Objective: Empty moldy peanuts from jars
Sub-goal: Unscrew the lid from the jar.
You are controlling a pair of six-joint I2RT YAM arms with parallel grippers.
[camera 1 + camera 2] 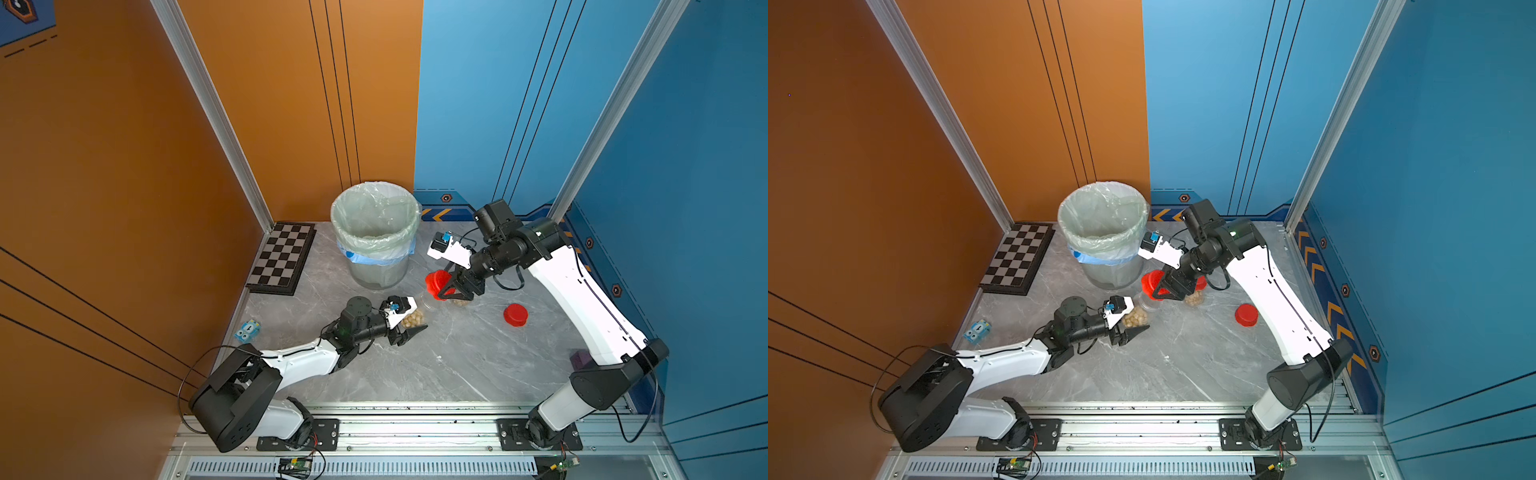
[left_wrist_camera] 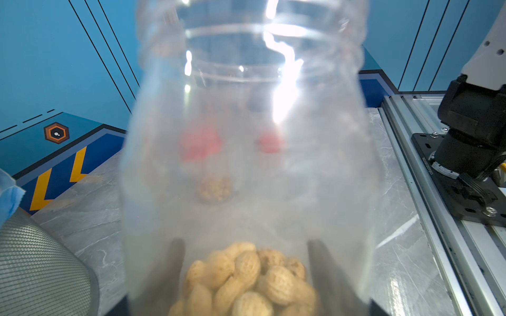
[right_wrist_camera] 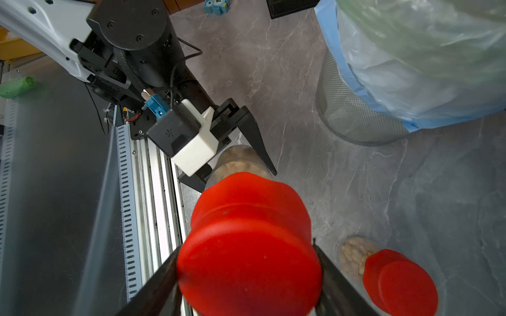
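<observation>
The clear plastic jar in the left gripper is just blurry haze up close, rim cut off by the frame, the fingers only dark smears behind it. The bright red round screw lid in the right gripper is soft too, clipped at the edge, hiding most of that jar beyond it.

Your right gripper clamps the red lid from both sides. Just behind it, the left gripper pinches a clear jar with peanuts inside. A second jar, lidded and also holding peanuts, sits on the marble tabletop near the bag-lined mesh bin.
</observation>
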